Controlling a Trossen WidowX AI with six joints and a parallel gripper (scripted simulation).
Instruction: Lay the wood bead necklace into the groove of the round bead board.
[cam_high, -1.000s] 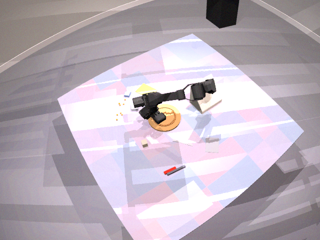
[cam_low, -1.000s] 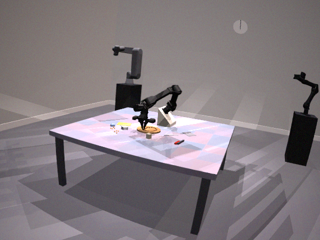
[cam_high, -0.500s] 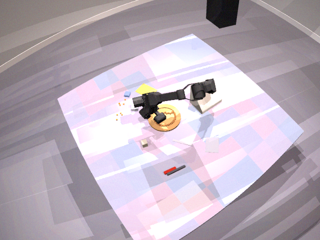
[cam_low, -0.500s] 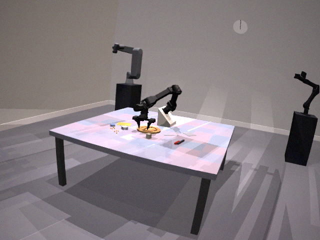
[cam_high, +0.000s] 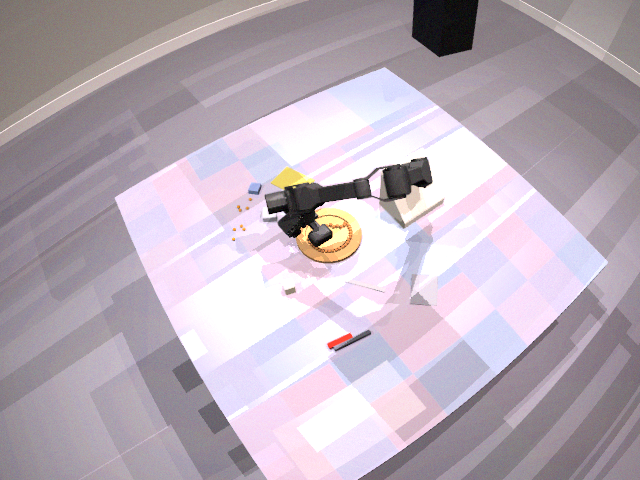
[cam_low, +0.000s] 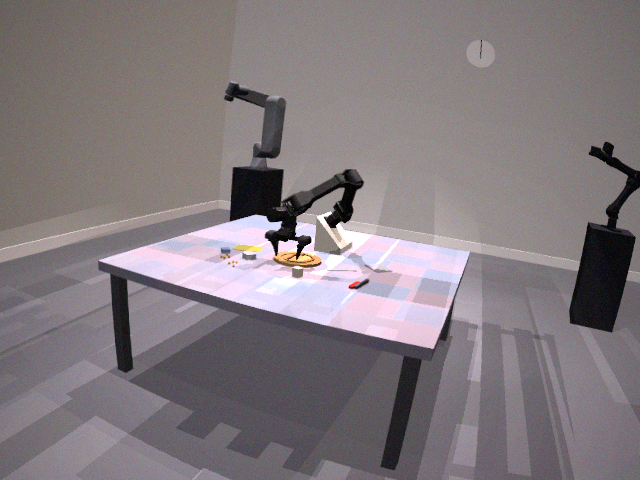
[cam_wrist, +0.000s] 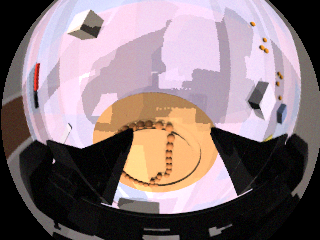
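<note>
The round bead board (cam_high: 336, 257) (cam_low: 315, 262) (cam_wrist: 155, 106) lies flat on the table. The wood bead necklace (cam_high: 329, 251) (cam_wrist: 169, 152) lies on it. In the wrist view, its left part follows the groove, partly hidden by a finger. Its right part leaves the groove at a sharp corner near the top, runs down inside the ring and bends back at the bottom. The groove's right arc (cam_wrist: 200, 154) is bare. My gripper (cam_high: 307, 231) (cam_low: 287, 258) (cam_wrist: 174, 132) is open wide and empty, low over the board, its fingertips on either side of the straight bead run.
Several loose orange beads (cam_high: 241, 226) (cam_wrist: 265, 49) lie left of the board in the top view, with a blue block (cam_high: 254, 188), a grey block (cam_high: 268, 214) and a yellow sheet (cam_high: 287, 177). A pale cube (cam_high: 289, 289) and red and black sticks (cam_high: 339, 341) lie nearer the front.
</note>
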